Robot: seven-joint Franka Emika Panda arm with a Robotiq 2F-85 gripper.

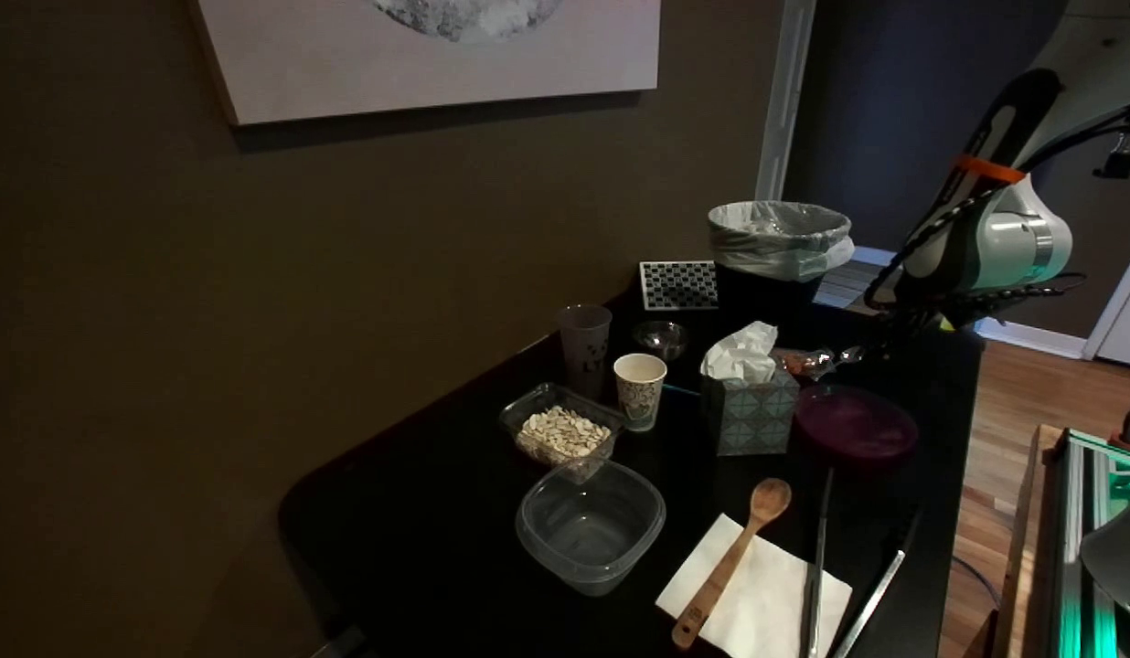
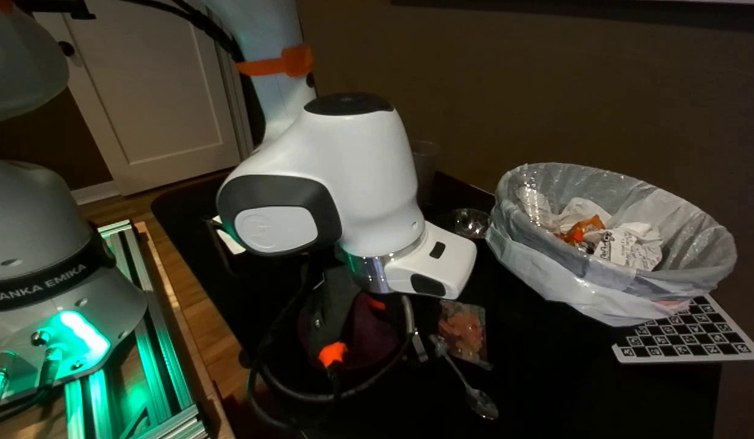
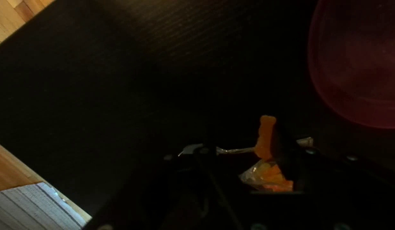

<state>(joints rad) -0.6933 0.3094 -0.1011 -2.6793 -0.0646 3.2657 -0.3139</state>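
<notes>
My gripper (image 3: 243, 137) is very dark in the wrist view. Its two fingers stand apart, with a clear spoon handle (image 3: 234, 150) showing in the gap. An orange, bear-shaped piece (image 3: 266, 135) borders the right finger; I cannot tell whether it touches. Behind it shows a clear bag of orange and yellow pieces (image 3: 271, 175), partly hidden by the gripper. The bag (image 2: 462, 332) and spoon (image 2: 474, 390) lie on the black table in an exterior view, beside the wrist. The fingers are hidden there. A magenta container (image 3: 360, 70) is at the wrist view's right.
A lined trash bin (image 1: 780, 242) and a checkered board (image 2: 688, 335) are at one end. A tissue box (image 1: 752, 416), paper cup (image 1: 640, 393), tall cup (image 1: 583, 352), oats tray (image 1: 565, 434), clear tub (image 1: 591, 525), wooden spoon (image 1: 734, 567) and tongs (image 1: 819, 567) also stand or lie here.
</notes>
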